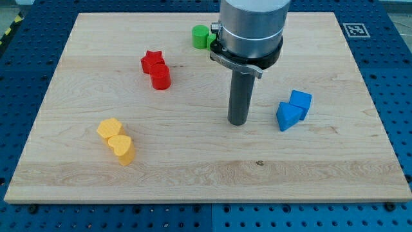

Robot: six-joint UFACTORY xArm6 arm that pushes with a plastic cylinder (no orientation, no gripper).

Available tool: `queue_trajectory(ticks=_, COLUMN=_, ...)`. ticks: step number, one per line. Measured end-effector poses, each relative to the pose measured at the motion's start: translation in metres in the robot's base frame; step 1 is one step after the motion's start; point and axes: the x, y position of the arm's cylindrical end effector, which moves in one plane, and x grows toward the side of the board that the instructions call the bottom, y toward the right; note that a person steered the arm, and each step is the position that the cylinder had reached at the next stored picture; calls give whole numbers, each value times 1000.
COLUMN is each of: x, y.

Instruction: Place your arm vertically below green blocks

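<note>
A green cylinder (200, 36) stands near the view's top centre, with a second green block (212, 40) right beside it, mostly hidden behind the arm. My tip (238, 122) rests on the board, below the green blocks and a little to their right. A red star (152, 61) and a red cylinder (161, 77) touch each other to the left of the tip. A blue cube (300, 103) and a blue triangular block (288, 116) sit close to the tip's right.
A yellow hexagonal block (109, 129) and a yellow heart (122, 149) lie at the view's lower left. The wooden board (206, 174) lies on a blue perforated table. A fiducial marker (354, 29) is at the board's top right corner.
</note>
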Motion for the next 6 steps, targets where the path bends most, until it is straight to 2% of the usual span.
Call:
queue_trajectory(ticks=3, x=0, y=-7)
queue_trajectory(ticks=6, x=0, y=-40)
